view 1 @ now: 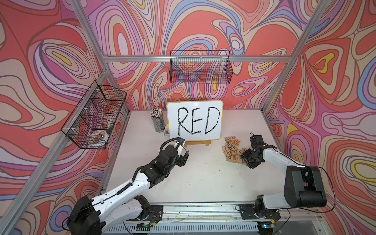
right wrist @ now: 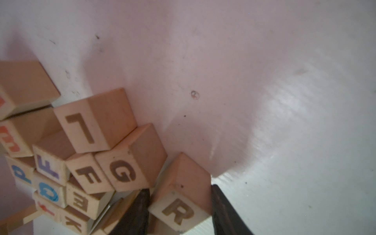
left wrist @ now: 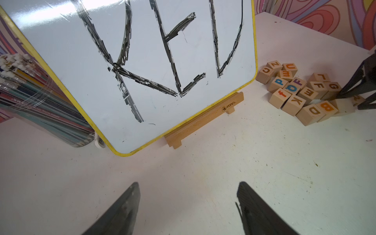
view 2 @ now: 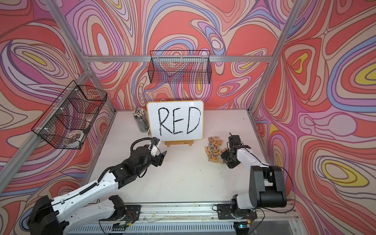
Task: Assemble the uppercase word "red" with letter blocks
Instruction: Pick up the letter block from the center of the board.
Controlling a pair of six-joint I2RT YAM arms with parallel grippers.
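Note:
In the right wrist view my right gripper (right wrist: 180, 189) has one finger on each side of the light-wood R block (right wrist: 179, 211), shut on it at the near right edge of the block pile (view 1: 232, 147). The E block (left wrist: 307, 93) and the D block (left wrist: 311, 112) lie in that pile among other letter cubes. In both top views the right gripper (view 1: 247, 157) (view 2: 225, 157) covers the R block. My left gripper (left wrist: 188, 185) (view 1: 184, 156) hangs open over bare table in front of the whiteboard, holding nothing.
The yellow-rimmed whiteboard (view 1: 195, 120) with handwritten RED stands on a wooden stand (view 1: 198, 143) at mid-back. A cup of pencils (view 1: 158, 122) stands to its left. Wire baskets hang on the back wall (view 1: 200, 67) and on the left wall (view 1: 95, 116).

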